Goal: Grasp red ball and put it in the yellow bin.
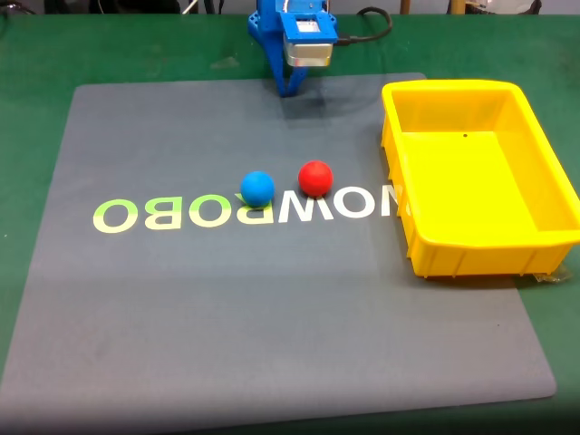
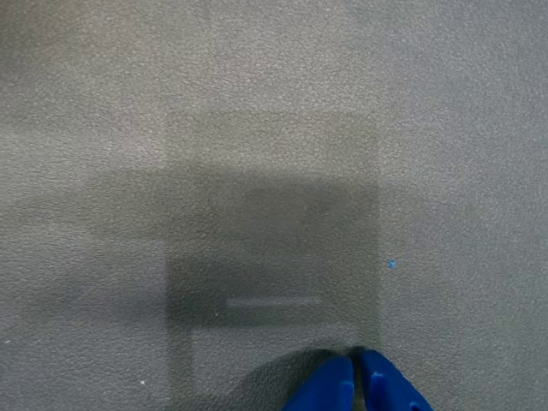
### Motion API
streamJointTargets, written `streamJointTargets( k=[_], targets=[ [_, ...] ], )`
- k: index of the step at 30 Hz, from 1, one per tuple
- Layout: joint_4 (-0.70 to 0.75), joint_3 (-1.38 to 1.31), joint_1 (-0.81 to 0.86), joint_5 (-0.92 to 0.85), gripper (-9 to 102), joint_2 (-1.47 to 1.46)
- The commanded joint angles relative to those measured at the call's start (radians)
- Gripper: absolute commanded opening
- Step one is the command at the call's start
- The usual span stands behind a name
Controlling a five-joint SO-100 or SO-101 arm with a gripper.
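Red ball, likely light, smooth and prone to rolling, sits on the grey mat beside the blue ball; blue gripper closed, empty; grip across its middle.

Green table under a large grey mat with rounded corners. Pale yellow-green lettering across the mat's middle, upside down in the fixed view. Black cable near the table's far edge. Soft, even light from above; blurred shadows on the mat's pebbled surface in the wrist view.
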Motion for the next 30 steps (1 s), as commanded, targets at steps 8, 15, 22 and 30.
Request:
streamJointTargets(
  k=[8, 15, 22, 30],
  targets=[
    [0.015, 0.031, -0.012, 0.023, 0, 0.009],
    [0.015, 0.031, -0.015, 0.026, 0, 0.009],
    [-0.002, 0.029, -0.006, 0.043, 15, 0.009],
    [-0.063, -0.150, 0.006, 0.048, 28, -0.199]
  ],
)
